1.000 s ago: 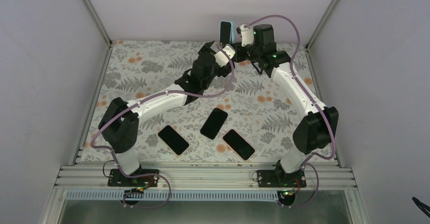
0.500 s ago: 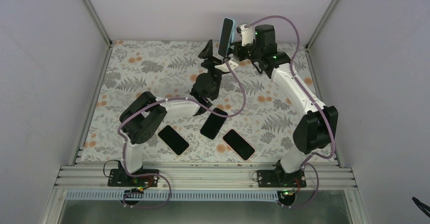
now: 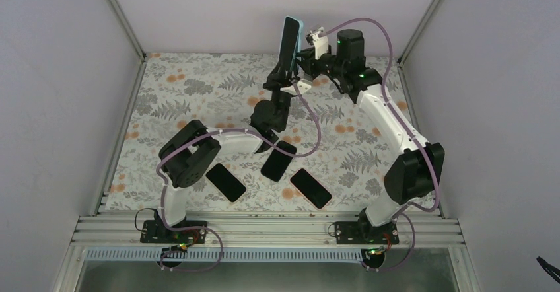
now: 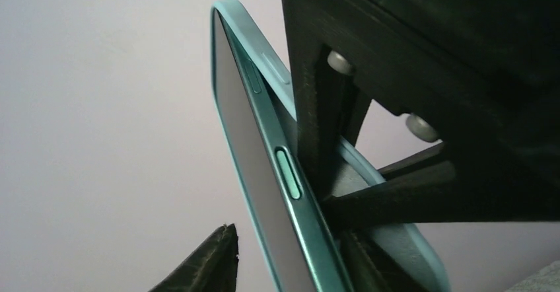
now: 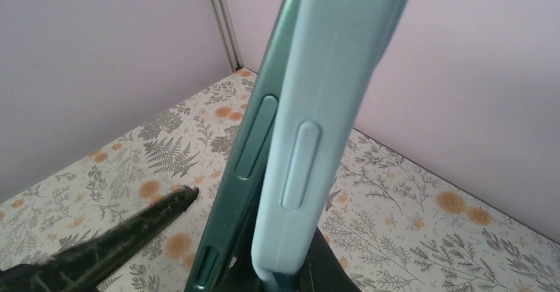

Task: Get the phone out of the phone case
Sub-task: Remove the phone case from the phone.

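Observation:
A dark green phone point(image 3: 288, 37) in a light blue phone case point(image 3: 296, 34) is held upright above the far middle of the table. My right gripper point(image 3: 302, 55) is shut on the case point(image 5: 323, 127) from the right, pinching its lower edge. The phone point(image 5: 254, 146) stands slightly parted from the case there. My left gripper point(image 3: 282, 75) reaches up from below, its jaws either side of the phone point(image 4: 254, 186). One of its fingers point(image 4: 208, 262) stands a small gap off the screen. The case point(image 4: 413, 255) sits behind the phone.
Three bare black phones lie on the floral table point(image 3: 172, 87): one at the left point(image 3: 225, 182), one in the middle point(image 3: 278, 160), one at the right point(image 3: 310, 187). Grey walls close in the left, right and far sides.
The right arm has lifted the cased phone higher. The left arm has folded back and swung its gripper up under the phone, and its jaws have narrowed around it.

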Robot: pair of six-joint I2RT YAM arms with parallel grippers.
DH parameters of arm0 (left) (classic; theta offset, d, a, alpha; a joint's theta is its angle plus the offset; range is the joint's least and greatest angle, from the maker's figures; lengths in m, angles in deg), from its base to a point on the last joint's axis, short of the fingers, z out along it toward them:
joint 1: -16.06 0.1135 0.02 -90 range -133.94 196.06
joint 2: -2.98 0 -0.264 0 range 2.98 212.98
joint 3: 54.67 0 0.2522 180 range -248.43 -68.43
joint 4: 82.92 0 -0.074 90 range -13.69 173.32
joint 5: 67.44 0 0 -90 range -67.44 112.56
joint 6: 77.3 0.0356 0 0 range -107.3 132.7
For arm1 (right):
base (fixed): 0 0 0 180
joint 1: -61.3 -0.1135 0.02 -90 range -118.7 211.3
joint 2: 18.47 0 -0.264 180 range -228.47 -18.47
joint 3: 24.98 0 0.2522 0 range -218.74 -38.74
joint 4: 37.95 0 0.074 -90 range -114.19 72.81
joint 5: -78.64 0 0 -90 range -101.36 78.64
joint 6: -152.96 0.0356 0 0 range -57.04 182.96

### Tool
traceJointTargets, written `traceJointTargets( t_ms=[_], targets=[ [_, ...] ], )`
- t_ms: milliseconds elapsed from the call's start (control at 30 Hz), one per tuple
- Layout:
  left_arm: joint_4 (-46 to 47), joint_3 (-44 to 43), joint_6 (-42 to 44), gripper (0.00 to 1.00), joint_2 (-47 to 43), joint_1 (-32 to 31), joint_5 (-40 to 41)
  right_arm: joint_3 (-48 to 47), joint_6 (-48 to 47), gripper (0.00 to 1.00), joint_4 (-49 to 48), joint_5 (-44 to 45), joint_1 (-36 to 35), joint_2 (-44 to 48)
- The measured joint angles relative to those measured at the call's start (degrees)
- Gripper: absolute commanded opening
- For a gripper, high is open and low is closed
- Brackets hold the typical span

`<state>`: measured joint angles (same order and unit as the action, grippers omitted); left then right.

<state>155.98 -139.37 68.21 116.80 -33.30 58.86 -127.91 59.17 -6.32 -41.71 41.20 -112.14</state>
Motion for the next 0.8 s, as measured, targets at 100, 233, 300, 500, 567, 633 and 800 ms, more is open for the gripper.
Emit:
traceJointTargets(
  t_ms=[100, 233, 300, 500, 567, 633, 800],
  targets=[
    [1.4, 0.0, -0.7, 0.17, 0.5, -0.5, -0.2, 0.1, -1.1, 0.03, 0.0, -1.1, 0.0, 0.6],
    [3.1, -0.1, -0.9, 0.08, 1.4, -0.9, 0.0, 0.2, -0.3, 0.03, 0.4, -1.0, 0.0, 0.9],
    [3.0, -0.1, -0.9, 0.04, 1.7, -1.0, 0.1, 0.7, 1.1, 0.03, 1.0, -0.8, 0.4, 0.9],
    [-0.9, 0.1, 0.9, 0.02, 1.8, -1.0, 0.9, 2.2, 2.1, 0.03, 4.5, 3.1, 2.0, 0.8],
    [-3.2, 0.6, 0.8, 0.02, 1.6, -1.0, 0.8, 3.2, 2.6, 0.03, 4.9, 4.3, 2.6, 0.8],
    [-6.6, 1.5, 0.3, 0.02, 0.6, -1.0, 0.5, 4.5, 3.1, 0.03, 5.5, 5.0, 3.5, 0.8],
    [-20.0, 4.4, -2.7, 0.02, -5.9, -0.9, -2.2, 6.0, 2.9, 0.03, 9.4, 6.1, 6.1, 0.6]
  ],
)
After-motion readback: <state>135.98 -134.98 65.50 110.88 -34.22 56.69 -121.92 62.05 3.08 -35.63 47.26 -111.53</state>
